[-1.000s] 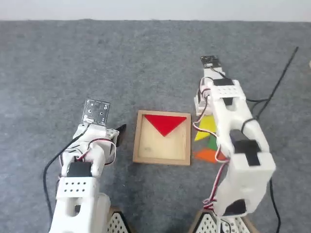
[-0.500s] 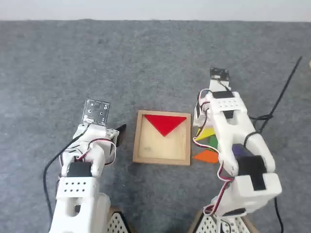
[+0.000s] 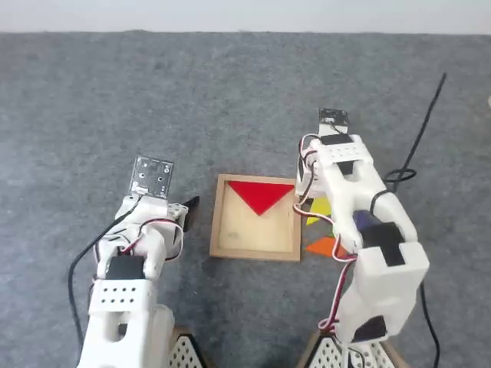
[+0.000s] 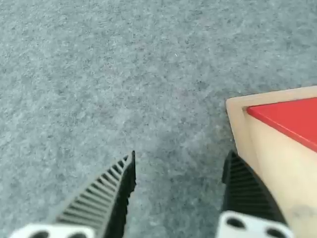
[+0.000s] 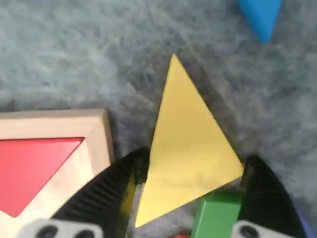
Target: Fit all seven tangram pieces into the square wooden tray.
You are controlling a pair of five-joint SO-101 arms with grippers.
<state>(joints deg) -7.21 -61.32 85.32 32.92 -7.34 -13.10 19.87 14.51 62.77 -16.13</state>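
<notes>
The square wooden tray (image 3: 256, 247) lies in the middle of the carpet with a red triangle (image 3: 261, 195) in its far half. Right of it, partly under my right arm, lie yellow (image 3: 319, 207), orange (image 3: 324, 245), green (image 3: 335, 227) and purple (image 3: 362, 221) pieces. My right gripper (image 5: 190, 173) is open, low over the yellow triangle (image 5: 185, 144), with one fingertip at each side of it. The tray's corner (image 5: 101, 139), a green piece (image 5: 215, 215) and a blue piece (image 5: 260, 15) lie close by. My left gripper (image 4: 178, 173) stands open over bare carpet beside the tray's corner (image 4: 237, 106).
Grey carpet covers the whole table, with wide free room beyond the tray. A black cable (image 3: 418, 142) trails from the right arm toward the back right. Both arm bases stand at the near edge.
The right arm pulled back a little, then swung left toward the tray's right edge, over the yellow triangle. The left arm has kept still.
</notes>
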